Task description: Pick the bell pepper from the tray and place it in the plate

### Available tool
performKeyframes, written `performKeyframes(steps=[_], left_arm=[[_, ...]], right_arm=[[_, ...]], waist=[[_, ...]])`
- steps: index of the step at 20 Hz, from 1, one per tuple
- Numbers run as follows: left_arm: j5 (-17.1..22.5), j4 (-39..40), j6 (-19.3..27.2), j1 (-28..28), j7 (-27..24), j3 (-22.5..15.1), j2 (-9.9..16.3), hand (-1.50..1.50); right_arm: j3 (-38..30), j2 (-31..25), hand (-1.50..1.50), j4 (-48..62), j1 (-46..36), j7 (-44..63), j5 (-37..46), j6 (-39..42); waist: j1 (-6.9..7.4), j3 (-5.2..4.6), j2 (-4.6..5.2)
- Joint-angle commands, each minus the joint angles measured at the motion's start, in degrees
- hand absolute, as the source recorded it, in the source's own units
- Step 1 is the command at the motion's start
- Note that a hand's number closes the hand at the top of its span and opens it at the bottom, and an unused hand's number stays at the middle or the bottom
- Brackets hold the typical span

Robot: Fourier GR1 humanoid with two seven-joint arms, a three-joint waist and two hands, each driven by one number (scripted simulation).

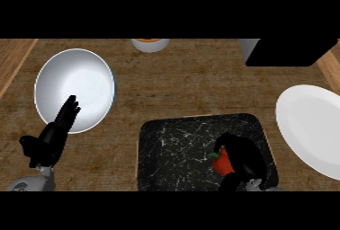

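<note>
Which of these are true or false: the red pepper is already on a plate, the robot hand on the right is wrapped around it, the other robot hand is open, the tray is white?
1. The bell pepper already lies on a plate. False: it is over the black tray.
2. The right robot hand is curled round the bell pepper. True.
3. The left robot hand is open, fingers straight. True.
4. The tray is white. False: it is black with pale speckles; the white plate lies to its right.
</note>
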Motion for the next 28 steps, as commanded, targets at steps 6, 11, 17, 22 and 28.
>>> performKeyframes(steps=[6, 11, 17, 22, 28], left_arm=[[-1.83, -3.83, 1.27, 0.85, 2.49, -1.26, -2.92, 0.0], [0.21, -1.28, 1.55, 2.08, 0.91, 3.75, 0.13, 0.0], [1.08, -1.16, 0.94, 4.02, 0.1, 5.01, 0.83, 0.0], [0.85, -1.62, 0.83, 4.51, -0.2, 4.41, 0.23, 0.0], [-0.19, -1.41, 0.44, 2.95, 0.45, 2.56, -0.69, 0.0]], right_arm=[[1.5, 0.42, 1.5, 4.96, -0.73, -8.54, 6.71, -10.34], [-19.84, -17.0, 1.5, -4.5, 13.16, -11.63, -3.54, -13.61], [-40.01, -24.99, 1.5, 1.46, 18.46, -22.01, -18.65, -17.09], [-54.4, -32.36, 1.5, 7.89, 26.05, -40.36, -31.43, -15.83], [-70.18, -34.32, 1.5, 17.43, 29.65, -59.16, -43.37, -13.71]], waist=[[0.25, 0.62, 0.54], [-6.15, 0.86, -0.18], [-8.25, 1.03, -0.64], [-6.48, 0.8, -0.49], [-3.1, 0.69, 0.05]])
